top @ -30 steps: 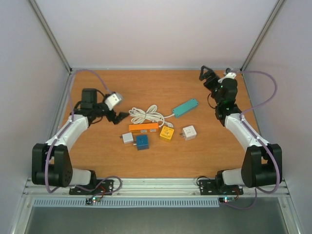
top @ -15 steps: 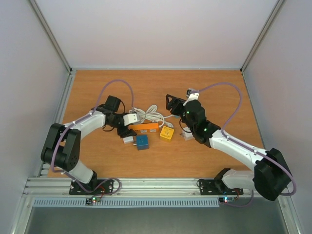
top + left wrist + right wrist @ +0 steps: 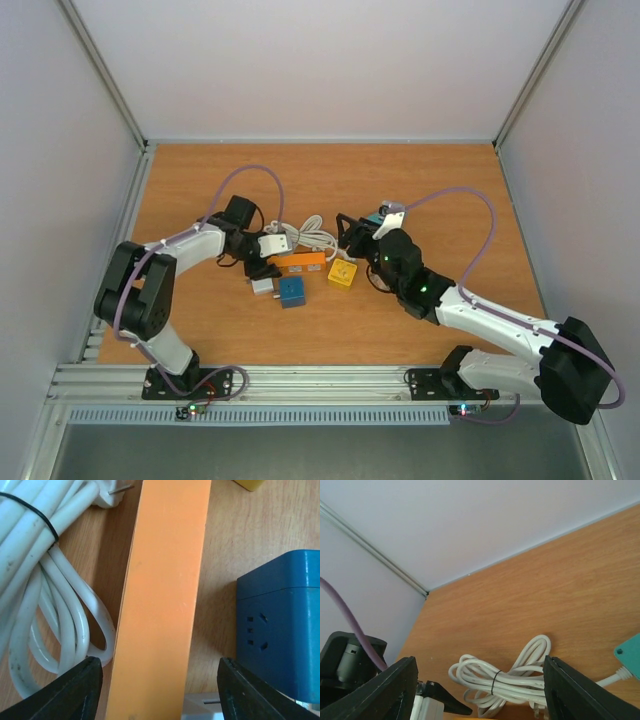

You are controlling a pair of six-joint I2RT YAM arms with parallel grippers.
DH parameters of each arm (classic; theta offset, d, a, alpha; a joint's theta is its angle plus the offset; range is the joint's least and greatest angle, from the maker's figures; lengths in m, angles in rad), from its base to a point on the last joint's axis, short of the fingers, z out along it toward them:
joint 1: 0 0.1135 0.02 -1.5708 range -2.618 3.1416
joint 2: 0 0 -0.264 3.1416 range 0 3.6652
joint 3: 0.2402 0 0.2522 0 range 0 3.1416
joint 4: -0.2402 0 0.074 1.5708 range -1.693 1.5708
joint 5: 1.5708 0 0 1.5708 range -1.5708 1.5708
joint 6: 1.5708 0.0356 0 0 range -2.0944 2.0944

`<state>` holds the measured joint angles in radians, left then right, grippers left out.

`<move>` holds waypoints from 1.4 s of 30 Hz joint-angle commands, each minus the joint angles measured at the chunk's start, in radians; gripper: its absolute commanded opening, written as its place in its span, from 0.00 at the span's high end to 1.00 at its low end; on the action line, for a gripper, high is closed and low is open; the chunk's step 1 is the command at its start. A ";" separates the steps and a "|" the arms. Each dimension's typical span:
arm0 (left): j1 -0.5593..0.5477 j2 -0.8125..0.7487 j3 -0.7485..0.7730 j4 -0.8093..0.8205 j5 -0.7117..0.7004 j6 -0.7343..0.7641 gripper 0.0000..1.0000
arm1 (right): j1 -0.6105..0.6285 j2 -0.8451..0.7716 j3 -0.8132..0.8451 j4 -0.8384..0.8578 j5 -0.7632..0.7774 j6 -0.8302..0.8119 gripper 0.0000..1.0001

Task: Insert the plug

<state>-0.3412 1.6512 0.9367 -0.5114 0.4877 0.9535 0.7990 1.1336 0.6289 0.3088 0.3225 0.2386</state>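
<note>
Noting the left claw point(image 3: 160, 680) first: you have it released, its fingers point(image 3: 75, 690) straddling the orange power strip point(image 3: 160, 595) with a gap on either side and nothing grasped. The plug point(image 3: 107, 497) lies ahead of this claw and to its left, just beside the strip's far edge. It has a white body, and one thin metal prong shows, angled toward the strip. It ends a white cable point(image 3: 30, 555) that is coiled and cinched with a black band, lying left of the claw. A blue adapter point(image 3: 280, 630) sits to the claw's right, its socket face toward the strip. Your right claw point(image 3: 479, 670) is also released and holds nothing. The same coil shows ahead of and between its fingers on the wooden surface point(image 3: 560, 590). A teal block point(image 3: 630, 655) sits to its right.
</note>
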 commanded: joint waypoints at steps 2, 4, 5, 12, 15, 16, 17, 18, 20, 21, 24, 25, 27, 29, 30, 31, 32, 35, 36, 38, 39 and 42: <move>-0.014 0.035 0.041 0.027 -0.008 0.009 0.37 | 0.011 -0.042 -0.040 0.072 0.013 0.012 0.31; -0.024 0.049 0.050 0.028 -0.008 0.004 0.41 | 0.011 -0.043 -0.048 0.080 0.003 0.018 0.33; -0.029 0.055 0.051 0.031 -0.009 0.001 0.47 | 0.011 -0.045 -0.051 0.083 0.001 0.020 0.34; -0.038 0.055 0.100 0.001 -0.017 -0.015 0.98 | 0.011 -0.081 -0.073 0.096 -0.005 0.033 0.42; -0.038 0.012 0.145 -0.033 -0.026 -0.040 0.99 | 0.011 -0.091 -0.075 0.095 -0.009 0.038 0.42; -0.038 -0.005 0.169 -0.049 -0.025 -0.046 0.99 | 0.011 -0.095 -0.075 0.095 -0.011 0.040 0.42; -0.038 -0.022 0.203 -0.066 -0.023 -0.061 0.99 | 0.010 -0.098 -0.075 0.092 -0.013 0.042 0.42; -0.038 -0.041 0.233 -0.082 -0.023 -0.074 0.99 | 0.011 -0.101 -0.075 0.090 -0.015 0.043 0.42; -0.038 -0.070 0.297 -0.107 -0.030 -0.117 0.99 | 0.011 -0.108 -0.075 0.087 -0.020 0.046 0.41; -0.038 -0.083 0.335 -0.123 -0.038 -0.138 0.99 | 0.012 -0.112 -0.075 0.086 -0.021 0.047 0.41; -0.038 -0.108 0.441 -0.199 -0.036 -0.218 0.99 | 0.011 -0.124 -0.075 0.078 -0.022 0.050 0.40; -0.038 -0.121 0.462 -0.225 -0.025 -0.231 0.99 | 0.011 -0.127 -0.074 0.075 -0.023 0.051 0.40; -0.038 -0.154 0.483 -0.247 -0.008 -0.267 0.99 | 0.011 -0.136 -0.075 0.071 -0.022 0.056 0.40; -0.038 -0.190 0.494 -0.272 0.014 -0.292 0.99 | 0.011 -0.144 -0.075 0.069 -0.020 0.061 0.40; -0.038 -0.207 0.501 -0.288 0.024 -0.303 0.99 | 0.012 -0.149 -0.076 0.066 -0.018 0.063 0.40; -0.038 -0.222 0.511 -0.304 0.033 -0.309 0.99 | 0.011 -0.156 -0.077 0.065 -0.019 0.064 0.40; -0.038 -0.239 0.521 -0.314 0.038 -0.319 0.99 | 0.011 -0.162 -0.078 0.064 -0.020 0.066 0.40; -0.038 -0.296 0.532 -0.289 0.034 -0.366 0.99 | 0.011 -0.179 -0.078 0.060 -0.018 0.071 0.39; -0.038 -0.309 0.535 -0.273 0.028 -0.380 0.99 | 0.011 -0.182 -0.078 0.058 -0.016 0.071 0.39; -0.039 -0.324 0.546 -0.241 0.005 -0.419 0.99 | 0.011 -0.186 -0.078 0.055 -0.014 0.073 0.39; -0.038 -0.325 0.554 -0.225 -0.010 -0.438 0.99 | 0.011 -0.188 -0.078 0.053 -0.014 0.074 0.38; -0.038 -0.332 0.565 -0.142 -0.070 -0.513 0.99 | 0.011 -0.187 -0.079 0.049 -0.004 0.079 0.38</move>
<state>-0.3794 1.3594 1.4387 -0.8555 0.4438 0.5655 0.8024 0.9600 0.5629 0.3653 0.2981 0.2996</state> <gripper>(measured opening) 0.309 0.619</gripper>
